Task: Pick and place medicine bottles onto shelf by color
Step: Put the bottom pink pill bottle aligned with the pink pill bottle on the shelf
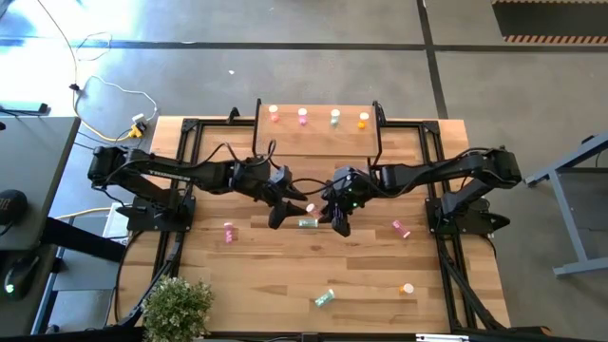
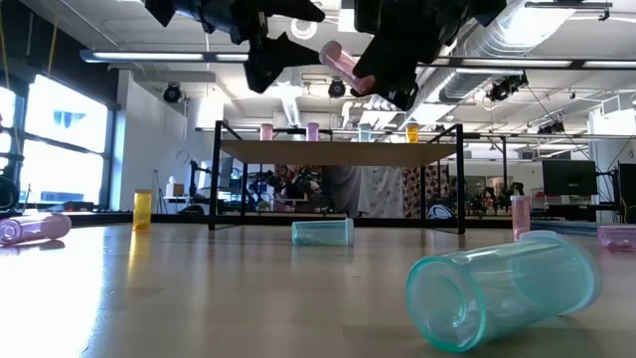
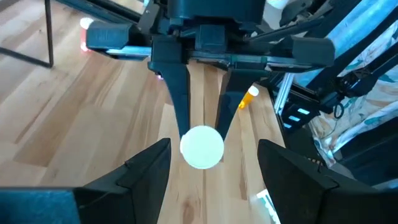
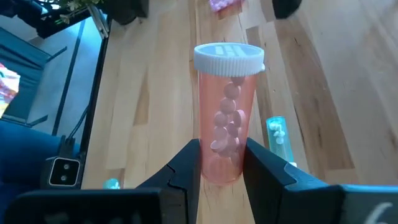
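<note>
My right gripper (image 4: 221, 146) is shut on a pink medicine bottle (image 4: 227, 118) with a white cap (image 4: 229, 59), above the table's middle (image 1: 311, 206). My left gripper (image 3: 214, 146) faces it and is open. Its fingers stand on either side of the cap (image 3: 202, 147) without touching it. The shelf (image 1: 318, 133) at the far edge carries two pink bottles (image 1: 275, 113), a green one (image 1: 334, 116) and an orange one (image 1: 363, 120), all upright. A teal bottle (image 1: 307, 223) lies on the table below the grippers. My right gripper pinches the pink bottle's bottom end (image 4: 221, 168) between its two fingers (image 4: 186, 168). It comes from the table's right, and the bottle runs on past the fingertips along them. The bottle is lifted clear and tilted (image 2: 341, 62), its cap toward my left gripper.
Loose bottles lie on the table: pink ones (image 1: 229, 231) (image 1: 401, 228), a teal one (image 1: 325, 297) near the front and an orange one (image 1: 408, 288). A potted plant (image 1: 176, 309) stands at the near left corner. The arms' black frames run along both sides.
</note>
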